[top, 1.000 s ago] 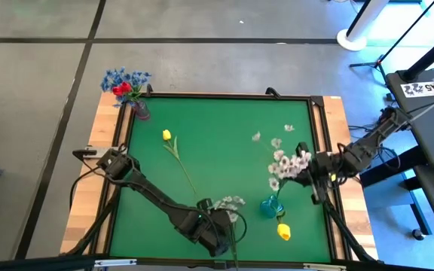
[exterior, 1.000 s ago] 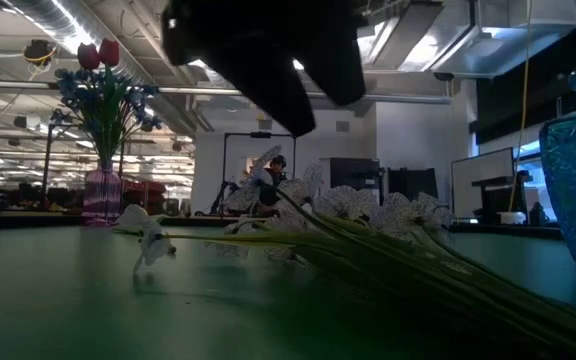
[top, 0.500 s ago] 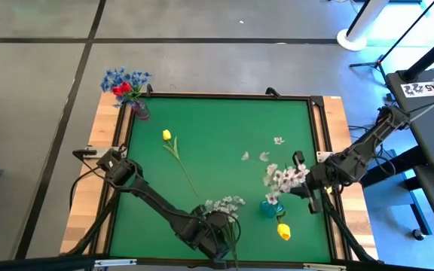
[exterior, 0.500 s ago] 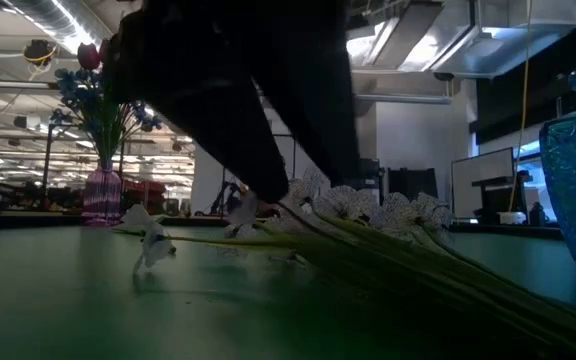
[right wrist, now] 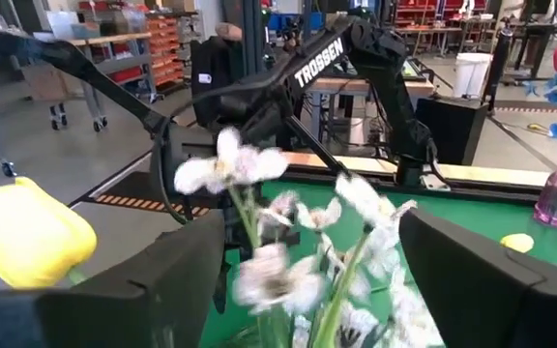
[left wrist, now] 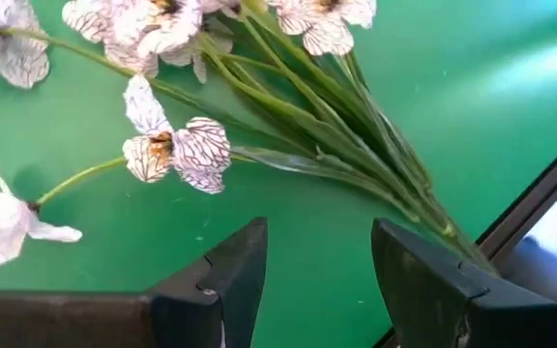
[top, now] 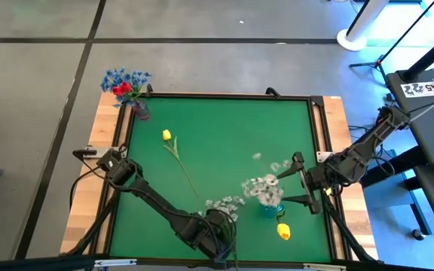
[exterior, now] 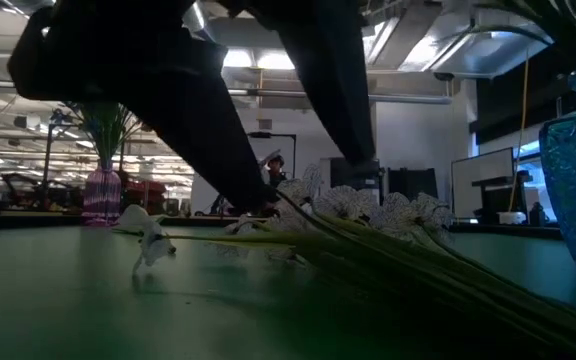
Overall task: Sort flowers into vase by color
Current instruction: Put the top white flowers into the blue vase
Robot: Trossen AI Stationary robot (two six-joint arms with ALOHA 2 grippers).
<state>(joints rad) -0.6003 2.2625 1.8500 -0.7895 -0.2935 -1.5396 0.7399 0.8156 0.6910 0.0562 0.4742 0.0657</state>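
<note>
Now the right claw (top: 301, 181) stands spread, holding nothing, just beside the white spray (top: 261, 187) that sits in the teal vase (top: 270, 205). A yellow tulip (top: 283, 230) shares that vase. Near the desk's (top: 217, 120) front edge, the left claw (left wrist: 317, 280) is spread too, over another white spray (left wrist: 288, 87) lying flat.

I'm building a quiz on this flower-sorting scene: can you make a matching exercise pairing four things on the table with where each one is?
Things:
1. white blossom spray with green stalks
2. loose yellow tulip on a long stem
3. red tulip buds
4. second white blossom spray

Places:
A. in the purple vase at the table corner
B. standing in the teal glass vase
C. lying flat before the left gripper
D. lying alone mid-mat

Pairs: 1-B, 2-D, 3-A, 4-C
</note>
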